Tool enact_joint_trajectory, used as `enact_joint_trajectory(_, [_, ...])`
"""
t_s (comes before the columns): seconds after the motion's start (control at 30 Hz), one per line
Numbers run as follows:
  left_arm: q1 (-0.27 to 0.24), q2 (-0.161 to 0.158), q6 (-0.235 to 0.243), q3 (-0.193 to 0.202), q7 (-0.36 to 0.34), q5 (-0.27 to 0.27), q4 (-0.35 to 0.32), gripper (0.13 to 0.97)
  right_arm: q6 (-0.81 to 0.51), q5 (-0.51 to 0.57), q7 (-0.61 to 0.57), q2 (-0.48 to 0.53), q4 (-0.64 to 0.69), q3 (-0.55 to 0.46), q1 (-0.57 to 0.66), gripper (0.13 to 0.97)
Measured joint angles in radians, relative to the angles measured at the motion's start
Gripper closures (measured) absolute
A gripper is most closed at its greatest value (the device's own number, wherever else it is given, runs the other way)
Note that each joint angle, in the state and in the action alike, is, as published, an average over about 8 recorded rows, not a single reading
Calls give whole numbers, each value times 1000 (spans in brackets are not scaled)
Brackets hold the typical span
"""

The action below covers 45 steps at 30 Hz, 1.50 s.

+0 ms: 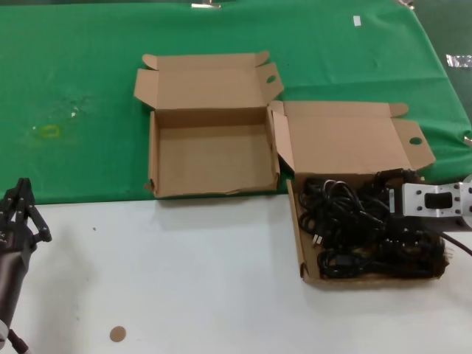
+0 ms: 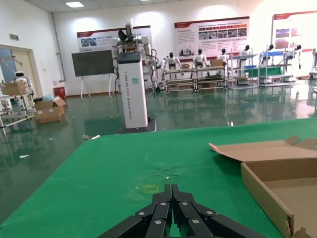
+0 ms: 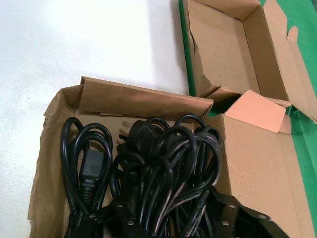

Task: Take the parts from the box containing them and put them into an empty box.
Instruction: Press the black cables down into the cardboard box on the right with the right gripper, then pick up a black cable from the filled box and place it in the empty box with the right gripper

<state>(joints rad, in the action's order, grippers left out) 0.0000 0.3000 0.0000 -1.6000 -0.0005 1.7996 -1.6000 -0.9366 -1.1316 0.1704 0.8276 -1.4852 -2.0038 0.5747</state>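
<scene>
Right pincer (image 1: 387, 203) low over power cords (image 1: 346, 228) – grip state unclear; left pincer (image 1: 21, 199) parked, fingers closed.

Bright, even overhead light, soft shadows beside the boxes (image 1: 214, 158), ceiling glare mirrored on the hall floor (image 2: 208, 111).

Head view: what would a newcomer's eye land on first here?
Probably the tangle of black power cords filling the box on the right, on the white table, with the right gripper reaching in over them. Next, the empty box beside it on the green cloth, lid open. The left gripper waits at the near left edge, jaws shut.
</scene>
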Motion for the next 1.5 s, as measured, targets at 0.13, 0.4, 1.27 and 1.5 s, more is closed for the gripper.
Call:
enact_joint_trajectory(0.13, [0, 0, 0, 0, 0, 0, 0, 945, -6, 2, 5, 2, -11, 7, -4, 580])
enact_joint_trajectory(0.4, [0, 0, 0, 0, 0, 0, 0, 945, -23, 8, 12, 4, -24, 16, -5, 701])
enact_joint_trajectory(1.27, [0, 0, 0, 0, 0, 0, 0, 945, -72, -17, 4, -74, 19, 15, 168, 880])
enact_joint_trajectory(1.5, [0, 0, 0, 0, 0, 0, 0, 945, -53, 43, 15, -208, 94, -36, 284, 884])
